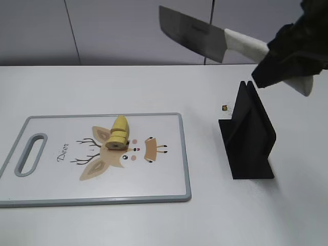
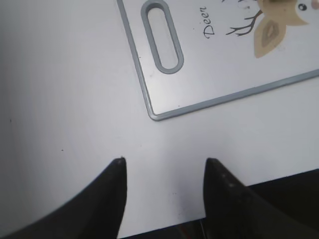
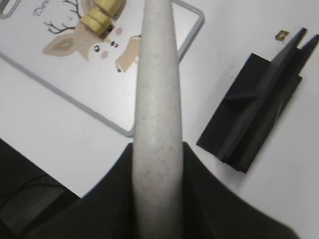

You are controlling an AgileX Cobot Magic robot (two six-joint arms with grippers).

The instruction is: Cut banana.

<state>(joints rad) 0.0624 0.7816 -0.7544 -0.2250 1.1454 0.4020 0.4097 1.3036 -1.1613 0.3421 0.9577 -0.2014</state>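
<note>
A yellow banana [image 1: 119,132], sliced into pieces that lie together, rests on a white cutting board [image 1: 159,179] with a deer drawing; both also show in the right wrist view, banana [image 3: 101,15] and board [image 3: 75,84]. My right gripper [image 1: 287,66] is shut on the white handle [image 3: 157,124] of a knife and holds it high in the air above the black knife stand [image 1: 248,136]. The dark blade [image 1: 190,33] points left. My left gripper [image 2: 164,164] is open and empty above bare table, near the board's handle-hole corner [image 2: 162,37].
The black knife stand [image 3: 259,112] stands right of the board. A small dark-and-gold object [image 1: 225,107] lies on the table just behind the stand. The white table's near edge shows in both wrist views.
</note>
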